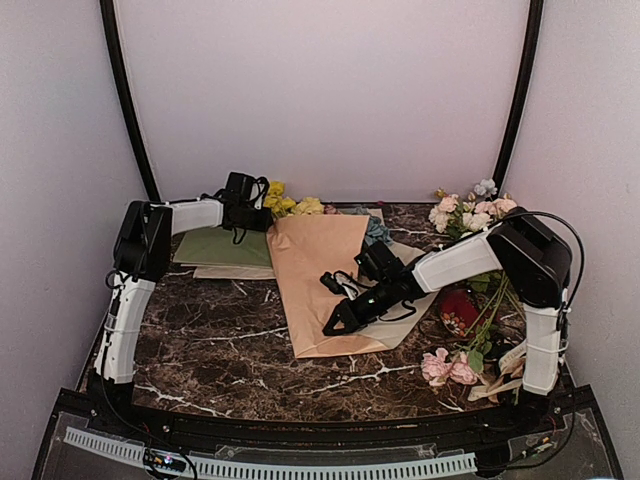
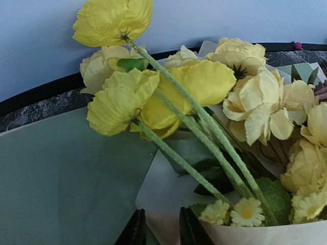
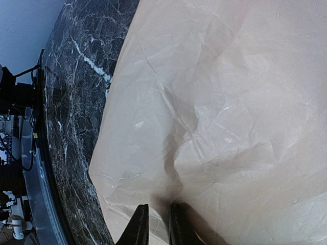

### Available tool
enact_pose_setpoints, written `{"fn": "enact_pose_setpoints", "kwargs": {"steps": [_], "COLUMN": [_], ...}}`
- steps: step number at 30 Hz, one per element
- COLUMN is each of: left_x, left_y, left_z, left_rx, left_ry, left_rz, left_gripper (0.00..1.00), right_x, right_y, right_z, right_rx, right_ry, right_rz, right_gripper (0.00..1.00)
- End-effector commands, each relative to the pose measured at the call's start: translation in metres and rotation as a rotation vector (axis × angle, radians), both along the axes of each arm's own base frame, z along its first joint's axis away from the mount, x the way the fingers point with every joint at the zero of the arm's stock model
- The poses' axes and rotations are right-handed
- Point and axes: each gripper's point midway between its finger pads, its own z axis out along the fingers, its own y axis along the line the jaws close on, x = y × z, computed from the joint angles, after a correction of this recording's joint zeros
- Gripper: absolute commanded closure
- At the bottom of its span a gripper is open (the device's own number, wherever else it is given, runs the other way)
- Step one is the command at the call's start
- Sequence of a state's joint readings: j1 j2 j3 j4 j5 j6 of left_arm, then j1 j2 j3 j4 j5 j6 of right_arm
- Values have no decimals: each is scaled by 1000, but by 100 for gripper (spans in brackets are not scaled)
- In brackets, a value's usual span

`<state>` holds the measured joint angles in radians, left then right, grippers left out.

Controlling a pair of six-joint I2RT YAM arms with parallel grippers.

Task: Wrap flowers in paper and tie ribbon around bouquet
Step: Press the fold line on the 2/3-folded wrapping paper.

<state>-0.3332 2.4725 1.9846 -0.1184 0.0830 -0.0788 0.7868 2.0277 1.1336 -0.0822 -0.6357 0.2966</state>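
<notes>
Top: paper (image 1: pixel 318 270) lies folded over on the marble table (image 1: pixel 200 345), with yellow flowers (image 1: pixel 285 203) poking out its far end. Left gripper (image 1: pixel 258 208) is at the flower heads, right gripper (image 1: pixel 335 322) at the paper's near edge.
Left wrist: fingers (image 2: pixel 137 232) narrow, paper rim between them. Not clamped.
Right wrist: fingers (image 3: pixel 139 227) part open around a puckered paper fold.

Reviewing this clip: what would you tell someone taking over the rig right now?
Left gripper: jaws part open at the far edge of the paper beside the flowers.
Right gripper: part open around a puckered fold of the paper, toward its near end.
Flowers: the yellow heads stick out past the paper's far end and the stems run into the wrap. A green sheet lies alongside.
Done: the paper is folded over the stems.
Left: tighten it into a cone, then tie the ribbon, which is not in view.
</notes>
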Motion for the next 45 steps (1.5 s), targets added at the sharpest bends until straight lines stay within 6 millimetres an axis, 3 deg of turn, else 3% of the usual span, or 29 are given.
{"fn": "enact_pose_setpoints", "kwargs": {"steps": [1, 6, 8, 10, 12, 14, 17, 20, 21, 24, 27, 32, 36, 45], "left_x": [11, 28, 31, 26, 12, -13, -67, -127, -149, -192, -232, -250, -253, -273], "left_y": [11, 41, 54, 53, 45, 23, -14, -54, -62, -80, -110, -127, -135, -152], "left_z": [-9, 15, 39, 69, 99, 126, 143, 138, 122, 111, 91, 53, 40, -10], "left_rx": [31, 67, 81, 83, 79, 89, 108, 34, 14, -86, -83, -28, -27, 70], "left_ry": [51, 17, -16, -59, -110, -173, -234, -222, -183, -130, -100, -25, -14, 57], "left_rz": [47, 167, 208, 197, 168, 116, 21, -125, -166, -234, -349, -387, -400, -476], "left_gripper": [76, 76, 77, 77, 77, 77, 76, 75, 75, 75, 75, 75, 76, 75], "right_x": [-30, -28, -27, -27, -26, -24, -20, -17, -16, -12, -8, -4, -1, 20], "right_y": [-45, -44, -43, -43, -42, -42, -40, -37, -36, -33, -29, -23, -20, -11], "right_z": [-67, -65, -64, -64, -63, -62, -59, -56, -55, -50, -42, -37, -28, 29], "right_rx": [-269, -269, -269, -269, -267, -268, -264, -259, -258, -242, -213, -170, -142, -44], "right_ry": [127, 123, 120, 117, 113, 107, 96, 86, 81, 61, 37, 29, 22, -91], "right_rz": [-29, -31, -32, -32, -32, -33, -39, -42, -44, -53, -66, -88, -114, -174], "right_gripper": [84, 84, 84, 84, 84, 84, 84, 83, 83, 83, 83, 83, 83, 83]}}
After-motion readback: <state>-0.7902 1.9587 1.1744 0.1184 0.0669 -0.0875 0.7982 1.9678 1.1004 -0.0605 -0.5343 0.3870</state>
